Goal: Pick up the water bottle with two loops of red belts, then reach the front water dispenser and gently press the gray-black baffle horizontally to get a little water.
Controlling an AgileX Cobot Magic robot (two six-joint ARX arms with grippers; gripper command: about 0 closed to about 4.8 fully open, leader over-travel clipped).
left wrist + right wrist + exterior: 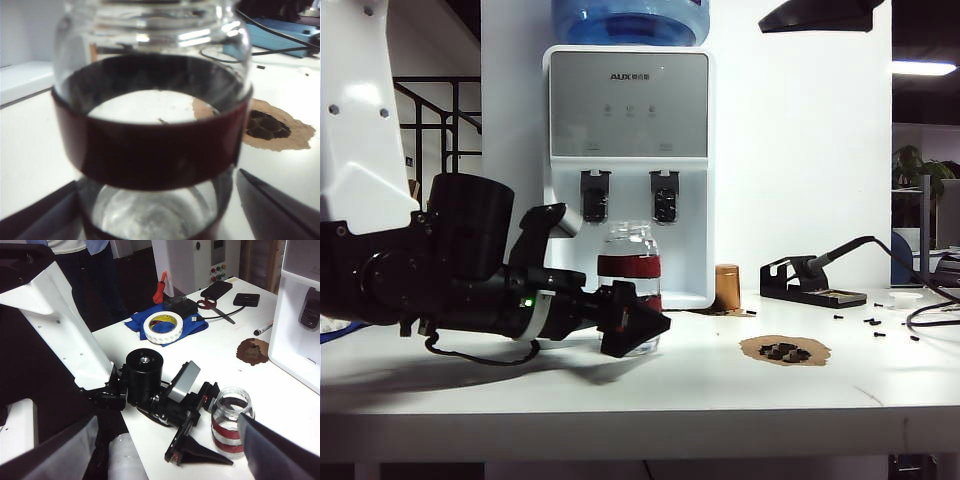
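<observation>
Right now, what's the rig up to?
The left claw is open, low on the white table, its fingers on either side of the small clear glass bottle with two dark red bands, not yet gripping. The bottle stands before the white AUX dispenser. The right claw, open, hangs above, watching.

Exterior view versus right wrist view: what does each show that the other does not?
Only the exterior view shows the blue jug on top of the water dispenser, its two dark tap paddles, and a soldering iron stand.

Only the right wrist view shows a roll of tape on a blue cloth, scissors, a marker, and the right end effector, open.

Both show the water bottle with red bands standing on the table, between the fingers of the open left end effector.
</observation>
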